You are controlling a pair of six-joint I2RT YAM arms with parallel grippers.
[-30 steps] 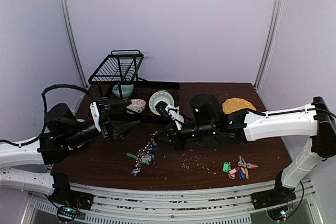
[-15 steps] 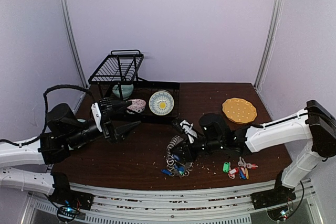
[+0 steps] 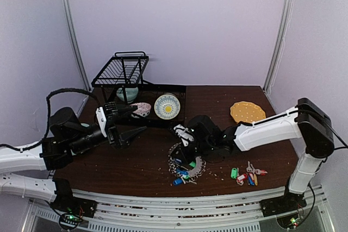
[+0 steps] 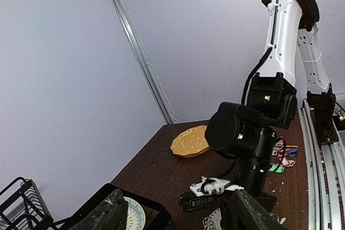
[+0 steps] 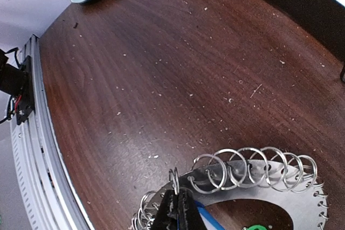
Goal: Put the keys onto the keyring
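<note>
Your keys [image 3: 250, 169] sit near the front edge on the right, among coloured tags. The keyring [image 3: 186, 165] lies to their left, mid-table and not touching them, its rim hung with silver rings (blue and green tags on it too). The right gripper [image 5: 176, 202] is pinched together on one small ring at the keyring's rim. The left gripper [image 3: 132, 121] hangs over the table's left side, jaws apart, holding nothing. Farther back, a black tray [image 3: 163, 86] holds a patterned plate [image 3: 167, 106].
</note>
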